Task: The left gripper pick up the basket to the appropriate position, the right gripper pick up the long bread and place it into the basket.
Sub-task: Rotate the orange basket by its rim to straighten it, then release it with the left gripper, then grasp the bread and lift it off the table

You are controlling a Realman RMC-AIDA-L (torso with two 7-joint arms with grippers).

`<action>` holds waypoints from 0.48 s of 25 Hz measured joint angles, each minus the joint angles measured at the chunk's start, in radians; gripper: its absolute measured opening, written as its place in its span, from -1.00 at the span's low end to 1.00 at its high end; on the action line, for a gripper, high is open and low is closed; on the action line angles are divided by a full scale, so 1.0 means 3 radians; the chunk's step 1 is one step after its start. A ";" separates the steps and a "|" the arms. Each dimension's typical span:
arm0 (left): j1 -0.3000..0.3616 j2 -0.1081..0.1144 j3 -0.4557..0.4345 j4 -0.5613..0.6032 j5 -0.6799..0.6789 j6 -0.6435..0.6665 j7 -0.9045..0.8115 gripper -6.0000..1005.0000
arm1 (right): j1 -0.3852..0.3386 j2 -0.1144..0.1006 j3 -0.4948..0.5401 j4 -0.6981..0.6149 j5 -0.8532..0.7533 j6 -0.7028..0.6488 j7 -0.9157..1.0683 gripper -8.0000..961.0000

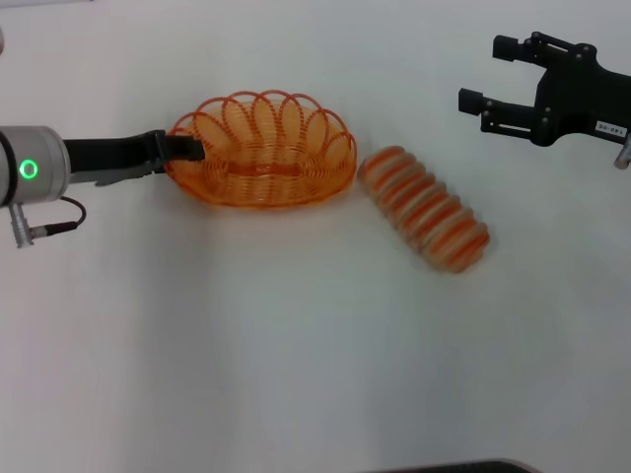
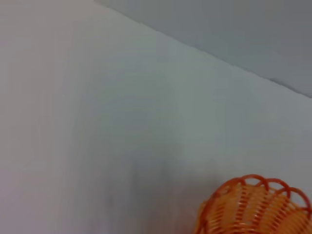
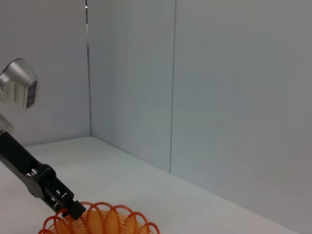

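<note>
A plain white tabletop [image 1: 296, 374] fills the head view, matte and evenly lit, and the right wrist view shows pale grey wall panels [image 3: 219, 97] rising behind it, meeting in a corner with a dark vertical seam. At the very bottom edge of the head view a dark sliver [image 1: 463, 466] pokes in, too cut off to identify. On the left, the left gripper [image 1: 187, 149] reaches in level from its silver-grey cuff with the green ring light [image 1: 29, 169], and its black fingertips sit right at the left end of the basket [image 1: 264, 150], opening at the scalloped rim there; the right wrist view backs that up, with the left gripper's tip [image 3: 73, 208] at the orange loops of the basket [image 3: 105, 222]. That basket rests on the table, upper middle of the head view, nothing in it. In the left wrist view only one end of the basket [image 2: 253, 207] shows in a corner, the rest cut off, and that arm's own fingers are out of frame. Just to the basket's right, near but not touching, lies the long bread [image 1: 424, 208], striped orange and cream, slanting away toward the robot's right, a bit blurred. The right gripper [image 1: 490, 76] hangs in the upper right, well apart from the loaf, fingers spread wide with nothing between them, white label [image 1: 611, 128] showing on its body. A cable [image 1: 49, 229] loops below the left cuff.
</note>
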 joint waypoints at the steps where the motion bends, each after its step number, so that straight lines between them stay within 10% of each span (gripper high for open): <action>1: 0.0005 0.0002 -0.0015 0.0046 0.0003 0.0046 0.0035 -0.18 | 0.0000 0.0000 0.0001 0.0004 0.0008 0.0000 0.0000 0.74; 12: -0.0049 0.0062 -0.0763 0.0167 -0.0017 0.0647 0.0931 0.69 | -0.0008 -0.0016 0.0007 -0.0060 0.0195 -0.0013 0.0565 0.74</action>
